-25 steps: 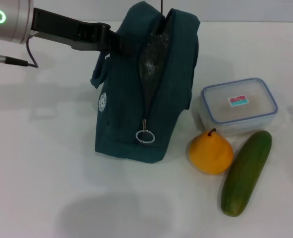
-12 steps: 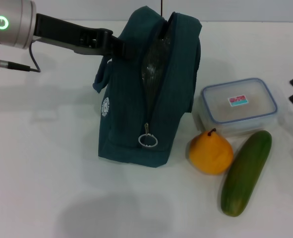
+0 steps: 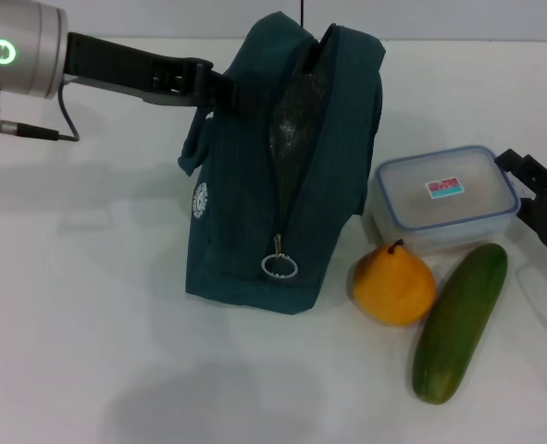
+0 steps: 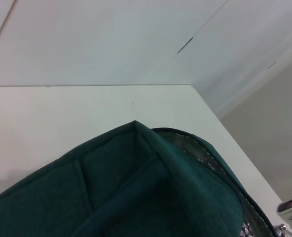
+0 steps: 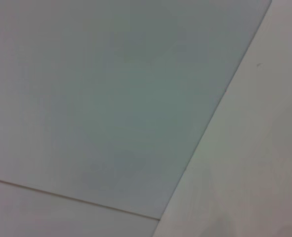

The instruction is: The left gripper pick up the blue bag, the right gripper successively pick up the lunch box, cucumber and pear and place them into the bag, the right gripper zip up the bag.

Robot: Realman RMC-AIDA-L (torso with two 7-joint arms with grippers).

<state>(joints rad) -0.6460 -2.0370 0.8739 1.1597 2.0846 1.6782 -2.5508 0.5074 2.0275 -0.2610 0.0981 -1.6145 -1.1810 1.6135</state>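
The blue bag stands upright mid-table in the head view, its zipper open and silver lining showing. A ring pull hangs low on its front. My left gripper is shut on the bag's upper left side by the strap. The left wrist view shows the bag from close above. To the bag's right lie the clear lunch box, the yellow pear and the green cucumber. My right gripper is open just right of the lunch box, its fingertips at the box's right edge.
The white table stretches to the left and in front of the bag. The pear sits close between the bag's lower corner and the cucumber. The right wrist view shows only pale flat surfaces.
The right gripper has come into view from the right edge and moved up to the lunch box. The left gripper and bag have shifted slightly to the right.
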